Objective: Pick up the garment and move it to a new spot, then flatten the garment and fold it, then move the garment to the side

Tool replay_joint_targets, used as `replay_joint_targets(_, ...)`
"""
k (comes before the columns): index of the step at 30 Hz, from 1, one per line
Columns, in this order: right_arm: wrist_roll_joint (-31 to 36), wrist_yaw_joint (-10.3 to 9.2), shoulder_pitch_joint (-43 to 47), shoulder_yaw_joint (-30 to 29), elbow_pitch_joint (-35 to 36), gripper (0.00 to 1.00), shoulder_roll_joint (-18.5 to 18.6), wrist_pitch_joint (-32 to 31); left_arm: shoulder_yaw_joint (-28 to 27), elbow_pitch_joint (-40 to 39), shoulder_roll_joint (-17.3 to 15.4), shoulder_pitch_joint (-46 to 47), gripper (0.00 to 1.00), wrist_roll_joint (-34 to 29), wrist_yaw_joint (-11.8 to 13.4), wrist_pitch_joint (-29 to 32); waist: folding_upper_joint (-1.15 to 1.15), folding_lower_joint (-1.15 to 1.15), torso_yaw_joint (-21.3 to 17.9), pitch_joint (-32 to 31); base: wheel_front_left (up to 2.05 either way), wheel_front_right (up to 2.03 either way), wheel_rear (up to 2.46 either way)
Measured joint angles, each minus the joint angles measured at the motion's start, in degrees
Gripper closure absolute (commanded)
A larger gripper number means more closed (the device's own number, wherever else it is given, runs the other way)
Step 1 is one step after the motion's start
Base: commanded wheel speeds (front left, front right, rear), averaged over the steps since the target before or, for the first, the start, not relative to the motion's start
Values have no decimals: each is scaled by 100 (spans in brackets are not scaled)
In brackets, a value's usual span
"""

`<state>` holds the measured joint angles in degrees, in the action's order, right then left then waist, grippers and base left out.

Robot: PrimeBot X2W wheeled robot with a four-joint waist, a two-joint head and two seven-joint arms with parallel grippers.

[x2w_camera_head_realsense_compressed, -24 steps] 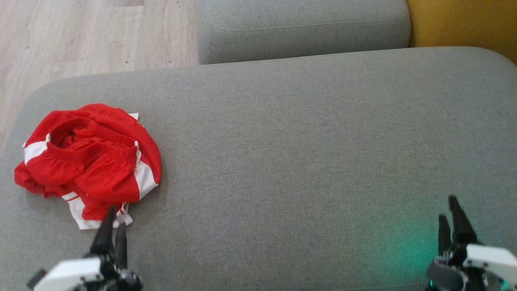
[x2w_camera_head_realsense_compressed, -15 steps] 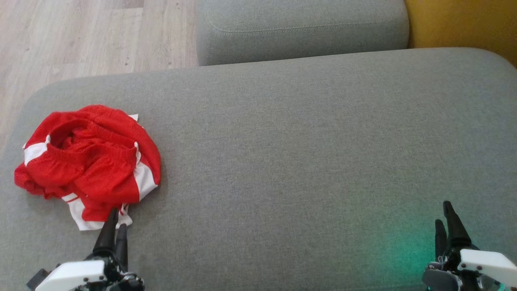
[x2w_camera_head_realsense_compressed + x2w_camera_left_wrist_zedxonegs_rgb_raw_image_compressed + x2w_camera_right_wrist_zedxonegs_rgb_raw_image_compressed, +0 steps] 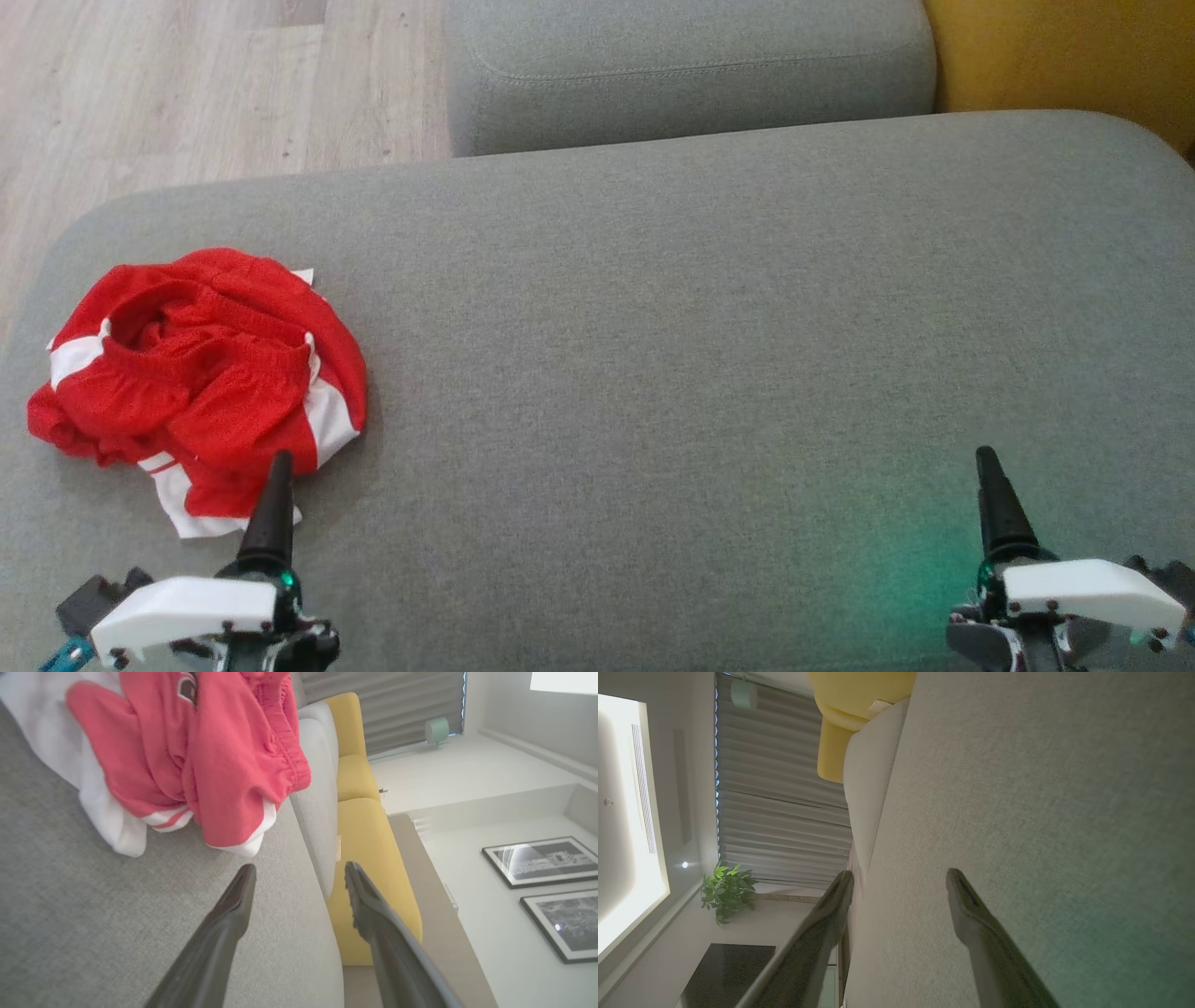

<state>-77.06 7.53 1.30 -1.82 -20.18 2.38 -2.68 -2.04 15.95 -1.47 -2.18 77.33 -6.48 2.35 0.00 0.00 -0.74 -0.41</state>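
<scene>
The garment (image 3: 201, 383) is a pair of red shorts with white trim, lying crumpled on the left part of the wide grey cushion (image 3: 700, 327). My left gripper (image 3: 278, 467) points at the garment's near edge, its fingers stacked one above the other. In the left wrist view the left gripper (image 3: 300, 870) is open with nothing between its fingers, and the garment (image 3: 205, 751) lies just beyond the tips. My right gripper (image 3: 988, 462) hovers low over bare cushion at the lower right. In the right wrist view the right gripper (image 3: 900, 876) is open and empty.
A second grey cushion (image 3: 691, 75) sits behind the wide one. A yellow sofa (image 3: 1055, 56) stands at the back right, and wooden floor (image 3: 187, 84) lies at the back left. The cushion's rounded left edge runs close to the garment.
Both wrists have rolled, so each gripper's fingers now line up as one in the head view. The left tips crept toward the garment's edge and the right gripper shifted left.
</scene>
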Motion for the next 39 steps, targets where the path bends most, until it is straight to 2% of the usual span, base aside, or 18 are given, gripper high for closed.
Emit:
replay_joint_targets(9,677,0,-73,316,115,0,13,134,221,-165,-30,-25,0,-846,158,-146,0,0,-54,-76,0,0,0)
replay_joint_targets(17,1356,0,-72,588,116,0,22,299,536,-292,-211,-129,0,-1573,454,-271,0,0,-106,-153,0,0,0)
replay_joint_targets(39,2708,0,-76,1169,202,0,90,639,1213,-734,-566,-142,0,-2981,1154,-606,0,0,-169,-264,0,0,0)
